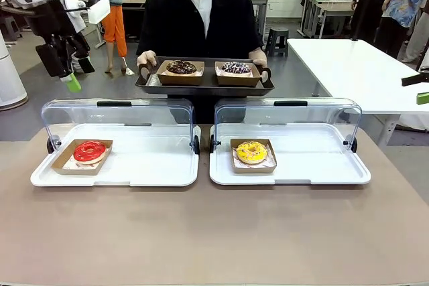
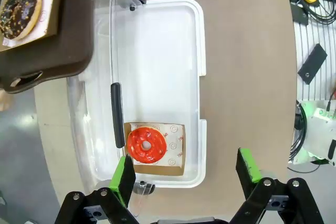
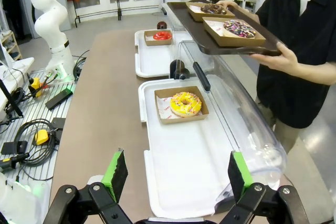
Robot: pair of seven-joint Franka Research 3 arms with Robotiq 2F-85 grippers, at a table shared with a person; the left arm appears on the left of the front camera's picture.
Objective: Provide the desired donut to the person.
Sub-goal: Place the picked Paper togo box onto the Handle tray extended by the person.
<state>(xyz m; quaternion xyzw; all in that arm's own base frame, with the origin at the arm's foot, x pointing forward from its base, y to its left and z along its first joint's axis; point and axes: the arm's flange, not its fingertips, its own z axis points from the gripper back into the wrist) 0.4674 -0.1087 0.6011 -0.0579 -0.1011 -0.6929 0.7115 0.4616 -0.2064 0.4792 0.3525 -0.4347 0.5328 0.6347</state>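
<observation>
The person (image 1: 201, 21) stands at the far side holding a dark tray (image 1: 204, 86) that carries a chocolate donut (image 1: 181, 67) and a purple-iced donut (image 1: 236, 67). A red donut (image 1: 89, 152) sits in a cardboard tray inside the left white case, and a yellow sprinkled donut (image 1: 251, 152) sits in the right case. My left gripper (image 1: 67, 72) hangs open high at the far left, above the red donut (image 2: 146, 145). My right gripper (image 3: 177, 171) is open beyond the right end of the right case, short of the yellow donut (image 3: 185, 103). Neither gripper holds anything.
Both white cases (image 1: 114, 172) (image 1: 288, 172) have their clear lids (image 1: 117, 118) tipped open toward the person. The person's tray overhangs the lids' far side (image 3: 226, 40). Cables and small tools lie beside the table (image 3: 37, 135). Bare brown tabletop (image 1: 214, 239) lies in front.
</observation>
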